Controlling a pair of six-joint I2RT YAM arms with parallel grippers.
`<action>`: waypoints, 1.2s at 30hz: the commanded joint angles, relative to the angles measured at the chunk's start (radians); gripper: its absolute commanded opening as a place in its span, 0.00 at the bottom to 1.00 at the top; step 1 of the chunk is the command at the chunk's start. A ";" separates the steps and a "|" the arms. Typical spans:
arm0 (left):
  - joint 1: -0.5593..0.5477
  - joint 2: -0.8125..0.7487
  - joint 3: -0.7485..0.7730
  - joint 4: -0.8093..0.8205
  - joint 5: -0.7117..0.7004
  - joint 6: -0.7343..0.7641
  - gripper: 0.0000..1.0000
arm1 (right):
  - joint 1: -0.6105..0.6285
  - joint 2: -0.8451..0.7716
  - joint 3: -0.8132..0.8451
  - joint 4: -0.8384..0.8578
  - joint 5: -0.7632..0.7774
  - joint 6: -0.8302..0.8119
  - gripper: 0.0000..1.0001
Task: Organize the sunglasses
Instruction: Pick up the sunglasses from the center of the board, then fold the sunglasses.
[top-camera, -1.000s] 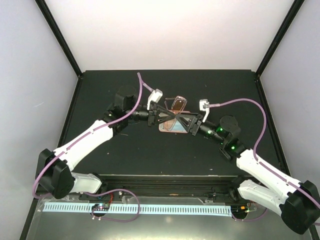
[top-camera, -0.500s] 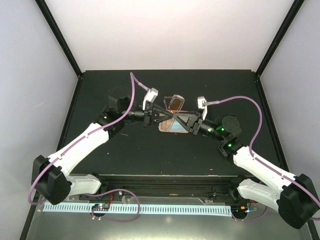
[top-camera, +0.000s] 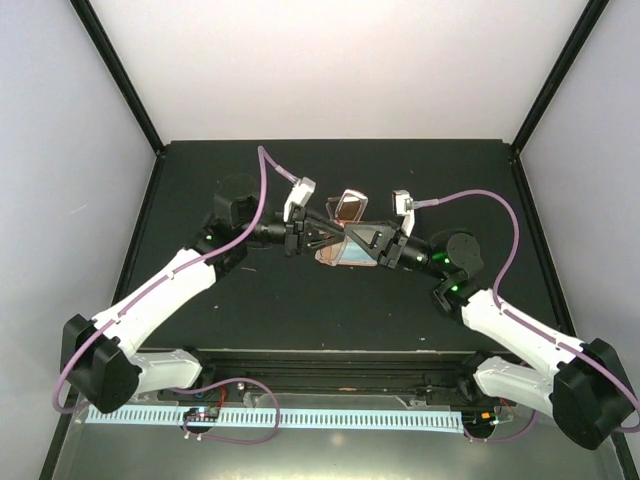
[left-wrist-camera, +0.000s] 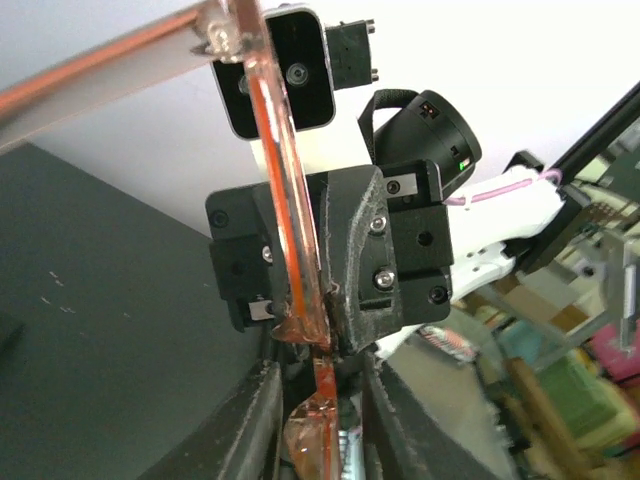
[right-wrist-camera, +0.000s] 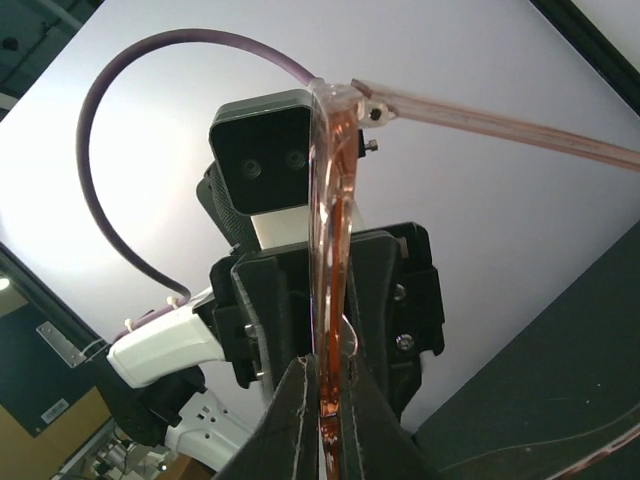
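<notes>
One pair of sunglasses, with a reddish-amber frame and brownish lenses, is held off the table by my right gripper, with one end tilted up and away. My left gripper comes from the left and my right gripper from the right, tip to tip. In the left wrist view the frame runs edge-on between my left fingers, which stand open, clear of it. In the right wrist view my right gripper is shut on the frame. One arm of the glasses sticks out unfolded. I see no second pair.
A pinkish oblong thing with a light blue patch lies on the black table right under the grippers. Black posts stand at the back corners. White walls surround the table.
My left arm has risen a little. The right arm has stretched a little further in. The sunglasses have stayed between the two grippers.
</notes>
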 joint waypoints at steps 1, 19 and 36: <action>-0.014 -0.033 0.000 -0.018 -0.022 0.000 0.33 | 0.006 -0.011 0.015 0.016 0.007 -0.028 0.01; 0.017 -0.202 -0.246 -0.080 -0.601 -0.097 0.43 | 0.005 -0.058 0.066 -0.024 -0.123 -0.184 0.01; 0.008 -0.120 -0.114 0.016 -0.131 0.085 0.59 | 0.006 0.030 0.103 -0.184 -0.079 -0.252 0.01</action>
